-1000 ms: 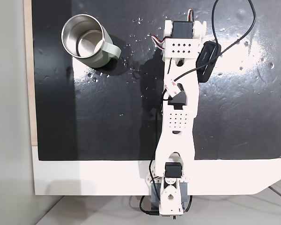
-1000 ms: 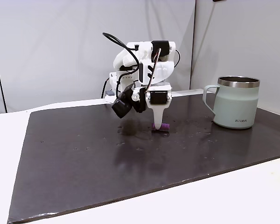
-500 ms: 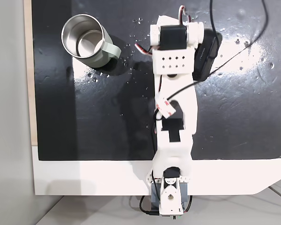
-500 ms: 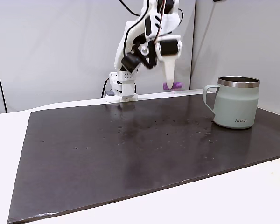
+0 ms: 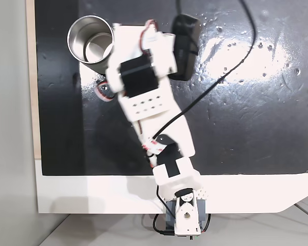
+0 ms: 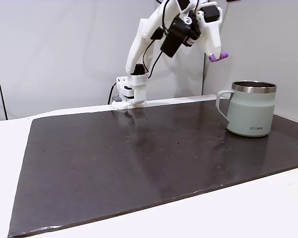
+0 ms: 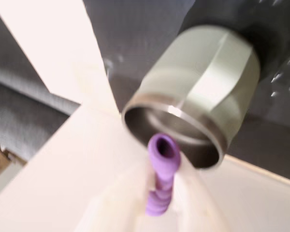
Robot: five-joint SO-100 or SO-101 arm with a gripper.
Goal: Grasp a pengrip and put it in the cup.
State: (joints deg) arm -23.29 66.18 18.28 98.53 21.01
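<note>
White printed arm [image 5: 143, 97] — black servos, black cables, perforated panel, white claw [image 6: 217, 53].

Your arm is raised high and stretched out from its base, wrist angled downward. The tool [image 6: 217, 55] is clamped on the pengrip [image 6: 218, 57], its fingers [image 7: 193, 203] pinching each side.

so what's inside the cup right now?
Nothing visible: bare steel inside the cup, though its rim hides part of the floor. The pengrip is held in the claw, high beside the cup.

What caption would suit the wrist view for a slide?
Gripper holding the purple pengrip in the air, close to the open steel cup on the dark mat.
</note>
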